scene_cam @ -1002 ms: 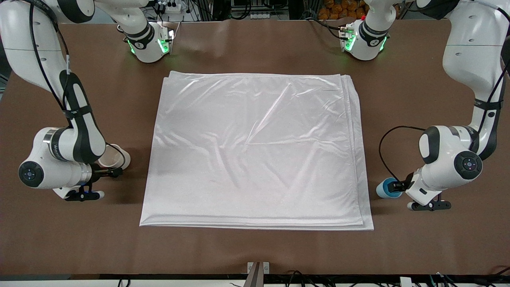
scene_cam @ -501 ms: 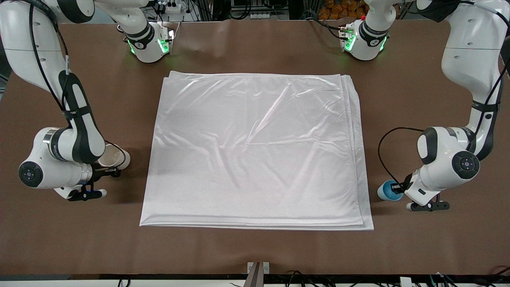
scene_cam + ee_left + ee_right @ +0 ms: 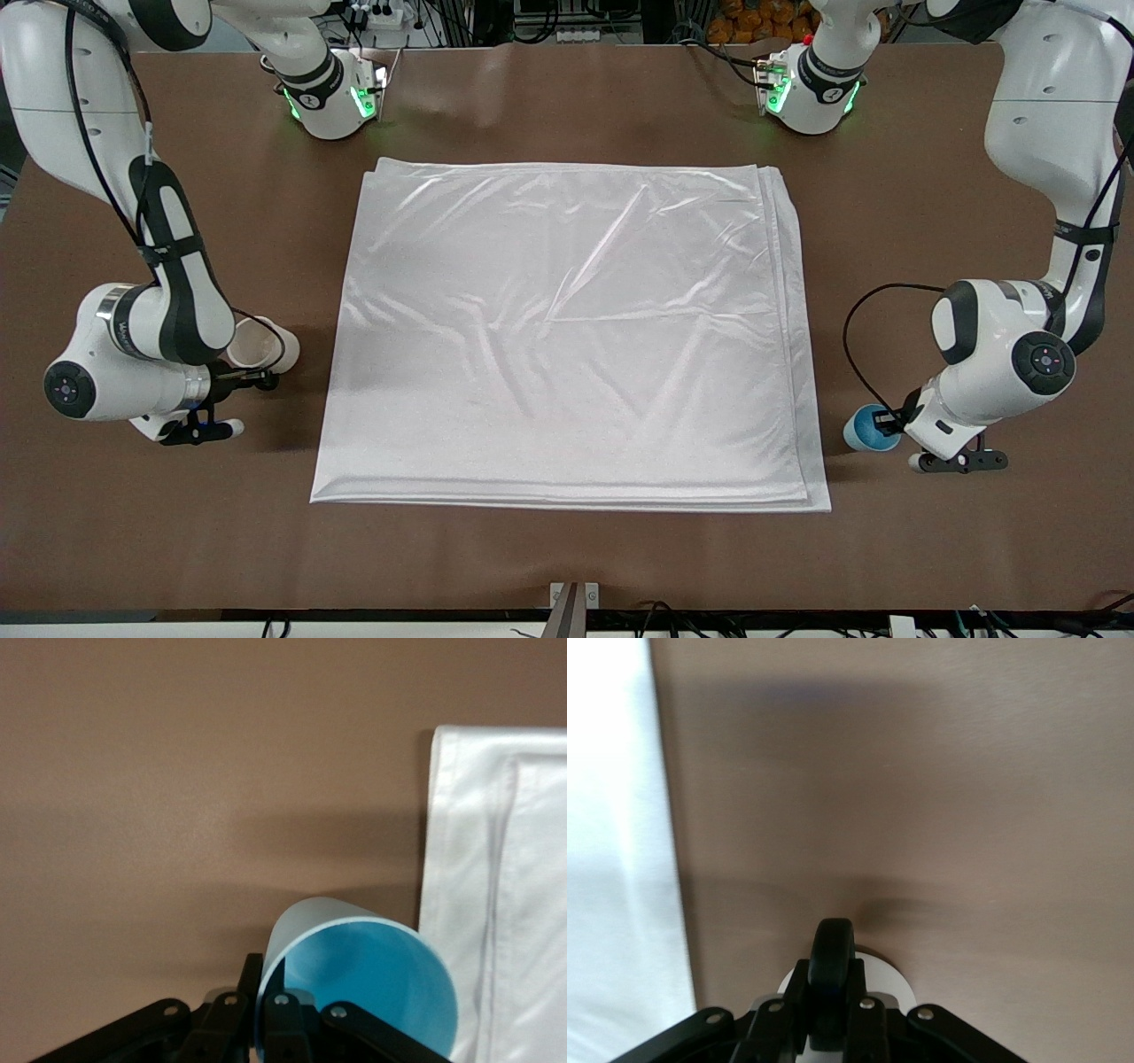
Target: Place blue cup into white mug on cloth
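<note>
The blue cup (image 3: pixel 864 431) is beside the cloth's (image 3: pixel 567 328) edge at the left arm's end of the table, near the cloth's nearer corner. My left gripper (image 3: pixel 889 420) is shut on its rim. In the left wrist view the cup (image 3: pixel 363 979) tilts its mouth toward the camera, with one finger inside and one outside at my left gripper (image 3: pixel 266 1010). The white mug (image 3: pixel 259 344) is beside the cloth at the right arm's end. My right gripper (image 3: pixel 257 381) is shut on its black handle (image 3: pixel 833 961), with the mug body (image 3: pixel 888 985) under the fingers.
The brown table (image 3: pixel 567 549) is bare around the cloth. Both arm bases (image 3: pixel 332 97) stand at the table's farther edge. The cloth's layered edge shows in the left wrist view (image 3: pixel 496 886) and its edge in the right wrist view (image 3: pixel 611 859).
The right gripper has shifted the mug slightly toward the cloth. The left gripper has moved a little with the blue cup, which now tilts so that its inside shows.
</note>
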Available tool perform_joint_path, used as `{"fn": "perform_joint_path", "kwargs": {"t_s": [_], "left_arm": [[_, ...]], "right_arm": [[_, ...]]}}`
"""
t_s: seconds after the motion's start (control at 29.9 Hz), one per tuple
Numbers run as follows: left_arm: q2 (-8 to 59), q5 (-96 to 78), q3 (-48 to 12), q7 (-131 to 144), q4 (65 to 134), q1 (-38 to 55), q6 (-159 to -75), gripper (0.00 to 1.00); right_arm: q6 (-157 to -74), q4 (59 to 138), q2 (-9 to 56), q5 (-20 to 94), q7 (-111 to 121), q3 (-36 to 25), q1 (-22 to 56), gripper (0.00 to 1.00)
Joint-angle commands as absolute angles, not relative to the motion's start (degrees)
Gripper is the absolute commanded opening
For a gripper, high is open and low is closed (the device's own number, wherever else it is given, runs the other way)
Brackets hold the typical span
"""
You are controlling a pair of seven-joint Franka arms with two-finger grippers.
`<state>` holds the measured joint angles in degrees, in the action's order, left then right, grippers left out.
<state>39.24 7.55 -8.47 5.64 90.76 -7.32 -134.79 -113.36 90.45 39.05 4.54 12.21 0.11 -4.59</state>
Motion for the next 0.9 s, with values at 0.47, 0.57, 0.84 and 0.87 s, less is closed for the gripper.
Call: {"fn": "perform_joint_path", "kwargs": {"t_s": [0.47, 0.57, 0.84, 0.87], "left_arm": [[25.93, 8.96, -14.5, 6.24, 91.06, -6.86, -122.44, 0.0], [24.61, 8.96, -15.9, 6.24, 90.97, -6.86, -120.5, 0.0], [22.59, 9.14, -19.42, 7.2, 90.7, -6.68, -116.9, 0.0], [22.33, 9.31, -19.68, 7.64, 90.7, -6.59, -116.72, 0.0]], "right_arm": [[-106.52, 89.65, 33.66, 10.37, -10.89, 1.67, 4.65, 0.08], [-106.52, 89.65, 33.05, 11.16, -15.54, 1.67, 6.85, 0.08], [-107.49, 88.33, 32.96, 11.51, -30.56, 1.58, 14.58, 0.08], [-107.58, 88.07, 32.96, 11.51, -32.5, 1.58, 15.63, 0.08]]}}
